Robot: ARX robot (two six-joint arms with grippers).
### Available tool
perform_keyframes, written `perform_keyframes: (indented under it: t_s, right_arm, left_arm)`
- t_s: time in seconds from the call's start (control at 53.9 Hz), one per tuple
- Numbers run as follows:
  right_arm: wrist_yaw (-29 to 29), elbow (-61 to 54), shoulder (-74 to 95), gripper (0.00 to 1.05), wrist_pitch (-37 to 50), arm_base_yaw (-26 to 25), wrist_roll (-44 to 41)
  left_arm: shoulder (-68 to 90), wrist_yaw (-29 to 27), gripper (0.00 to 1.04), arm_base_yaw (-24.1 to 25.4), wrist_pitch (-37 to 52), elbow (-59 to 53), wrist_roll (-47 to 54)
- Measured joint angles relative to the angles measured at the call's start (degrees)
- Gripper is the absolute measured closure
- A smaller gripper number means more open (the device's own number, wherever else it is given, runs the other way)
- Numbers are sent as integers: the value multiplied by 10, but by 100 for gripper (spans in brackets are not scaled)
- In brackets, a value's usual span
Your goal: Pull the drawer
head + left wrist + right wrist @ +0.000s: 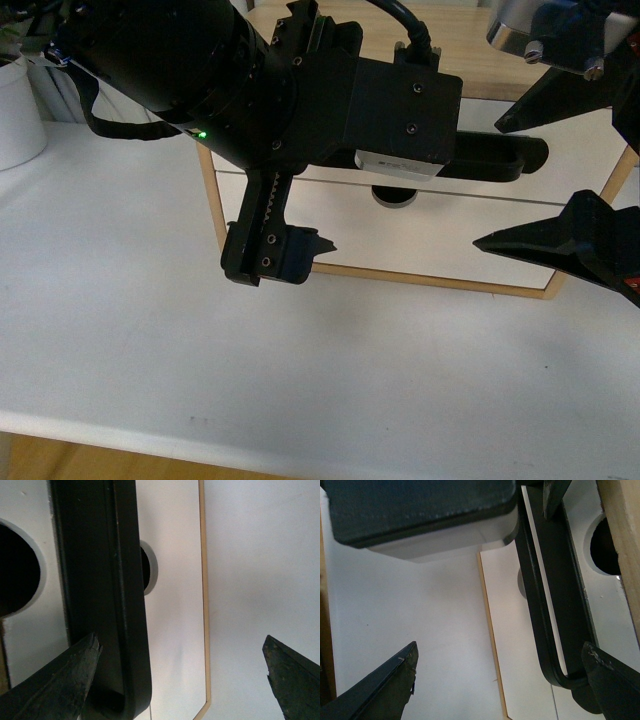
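Drawer [585, 150] with the long black bar handle [500, 158] sits in the upper slot of a small wood-framed cabinet [212, 200] at the far side of the white tabletop [300, 400], above a white front [440, 240] with a round hole in it. The left hand [180, 677] is spread wide toward the handle's left end. The bar lies between its fingers, close to one fingertip [75, 672]; whether they touch cannot be told. It grips nothing. The right hand [487, 185] is likewise wide open and empty, with the handle's right end between its fingers.
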Motion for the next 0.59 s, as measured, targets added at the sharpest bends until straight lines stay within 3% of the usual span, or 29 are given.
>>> perform_keyframes:
  t_s: [0.594]
  right_arm:
    - [13, 15, 56, 9, 37, 11, -3]
  left_arm:
    - [9, -8, 6, 6, -21, 2, 14]
